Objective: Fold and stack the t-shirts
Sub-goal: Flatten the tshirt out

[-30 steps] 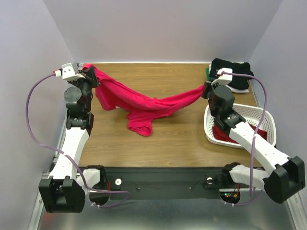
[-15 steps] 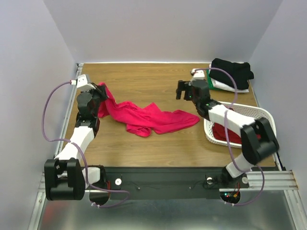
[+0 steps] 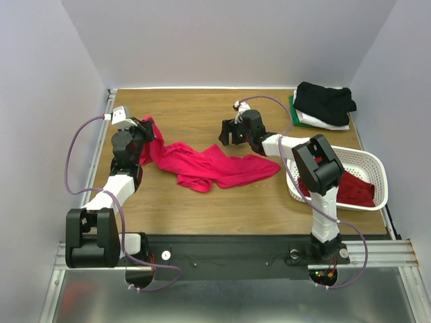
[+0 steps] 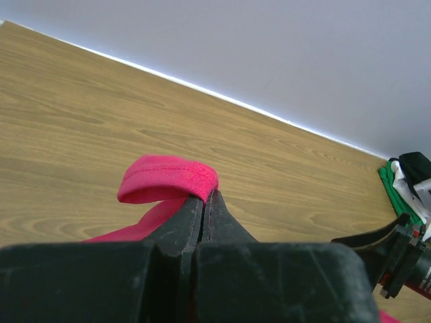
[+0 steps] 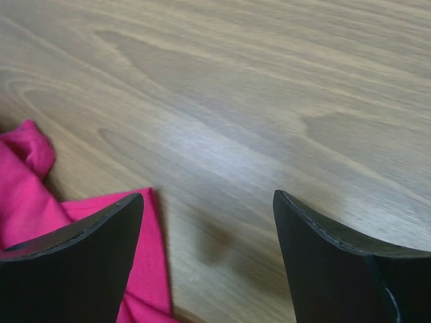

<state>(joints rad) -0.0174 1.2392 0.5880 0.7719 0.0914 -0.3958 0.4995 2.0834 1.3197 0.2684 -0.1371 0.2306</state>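
Five t-shirts, two grippers: the left gripper (image 4: 205,202) was clamped tight on one hem fold of the bright pink-red t-shirt (image 3: 209,165), which trailed crumpled over the table (image 3: 202,108) from it toward the right gripper (image 3: 227,132). That gripper hung with jaws wide and empty, the cloth's edge just below one finger (image 5: 74,235). Well off to its right lay one stack of three folded shirts (image 3: 323,104), black over white over green; nearer the bases, one white basket (image 3: 377,171) held one darker red shirt (image 3: 350,190)
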